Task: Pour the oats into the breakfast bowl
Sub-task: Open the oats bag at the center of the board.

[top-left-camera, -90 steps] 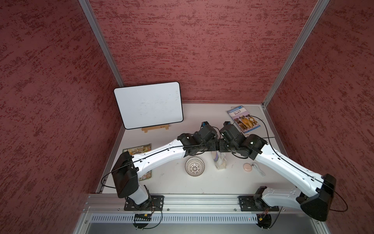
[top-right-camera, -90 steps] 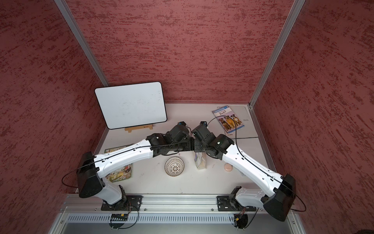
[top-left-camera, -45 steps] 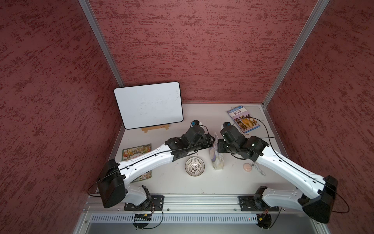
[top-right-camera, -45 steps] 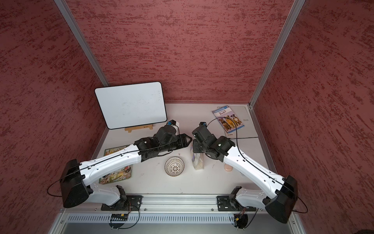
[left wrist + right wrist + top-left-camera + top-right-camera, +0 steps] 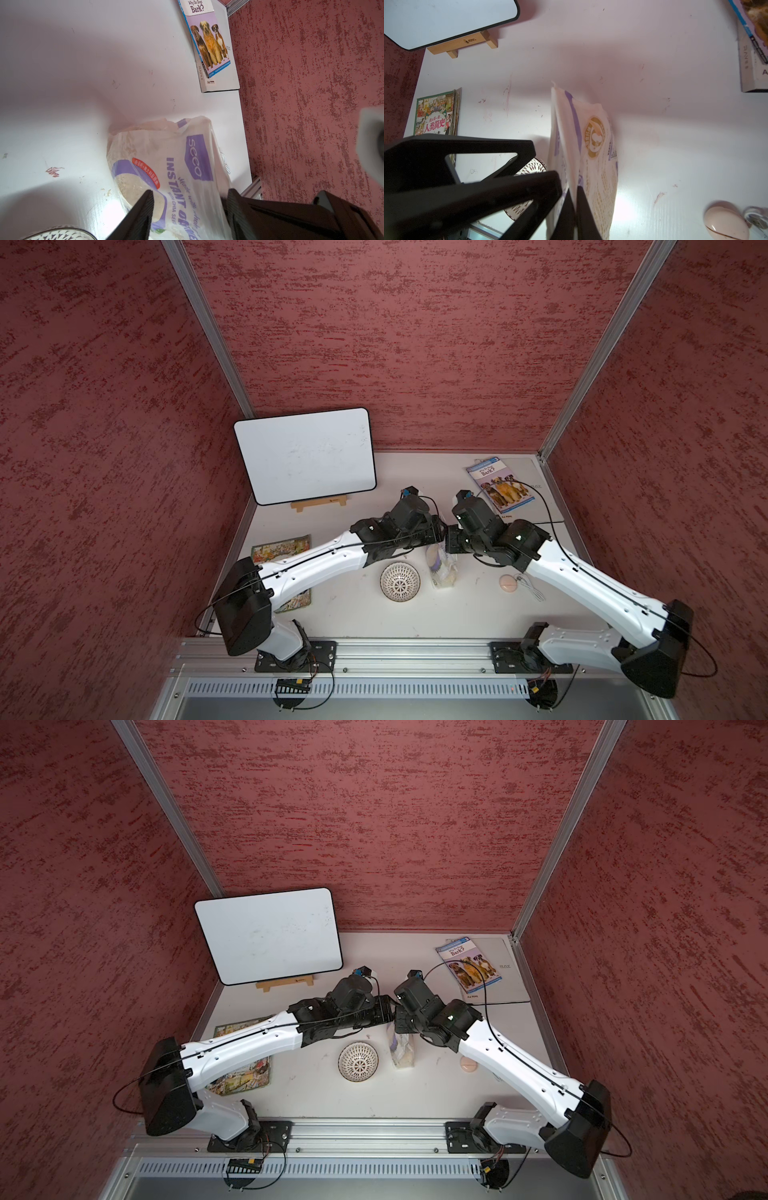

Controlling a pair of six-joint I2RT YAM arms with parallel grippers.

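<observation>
Holds the instant-oatmeal pouch (image 5: 441, 572) upright, just beside the breakfast bowl (image 5: 400, 581).
Pinches its top in the right gripper's (image 5: 574, 207) closed jaws; holds the left gripper's (image 5: 190, 191) parted jaws just short of it, oats (image 5: 135, 187) inside.

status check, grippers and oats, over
Right gripper shut on oatmeal pouch top; left gripper open, jaws just short of it. Pouch upright beside breakfast bowl, bowl empty. Nothing between them.

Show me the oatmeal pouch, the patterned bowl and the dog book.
oatmeal pouch (image 5: 444, 574), in a top view, on its lower front panel.
patterned bowl (image 5: 400, 582), in a top view, on its bare patterned inside.
dog book (image 5: 501, 486), in a top view, on its cover photo.
</observation>
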